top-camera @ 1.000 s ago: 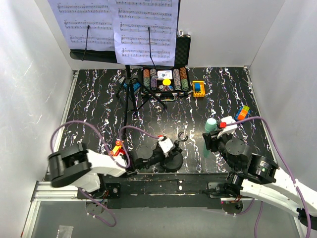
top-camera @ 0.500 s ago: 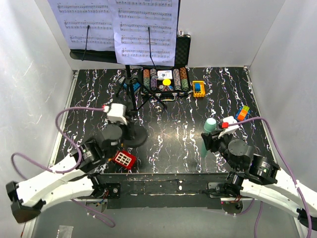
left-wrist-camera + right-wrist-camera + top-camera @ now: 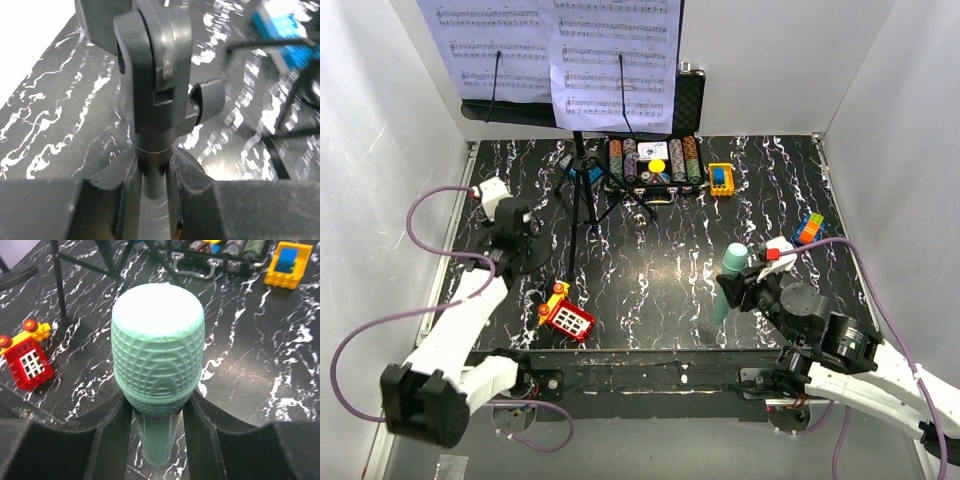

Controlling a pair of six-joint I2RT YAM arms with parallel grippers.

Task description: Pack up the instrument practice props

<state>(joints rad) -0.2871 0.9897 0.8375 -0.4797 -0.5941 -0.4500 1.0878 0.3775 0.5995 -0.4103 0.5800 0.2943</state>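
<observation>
While both arms reach out over the black marbled table (image 3: 665,235), we see from above that the left gripper (image 3: 515,232) is at the far left, clamped on the small black mic stand (image 3: 528,258). It is just left of the music stand (image 3: 578,190). That tall stand rises at the far middle, and white sheet-music pages (image 3: 615,60) rest on its desk. At the near right, the right gripper (image 3: 732,292) holds the mint-green microphone (image 3: 732,262), head pointing away from the arm. The open case of poker chips (image 3: 655,165) lies at the far edge. A red-and-yellow toy (image 3: 565,315) sits near the left.

From the left wrist, we see the fingers (image 3: 122,200) nearly closed, pinching the thin stem of the mic stand (image 3: 152,90), its clip rising above them.

From the right wrist, we see the fingers (image 3: 107,440) about half apart, gripping the microphone (image 3: 157,350) at the neck just below its ribbed head. The red-and-yellow toy (image 3: 27,360) lies to the left, and the music stand's legs (image 3: 60,285) are farther off.
</observation>
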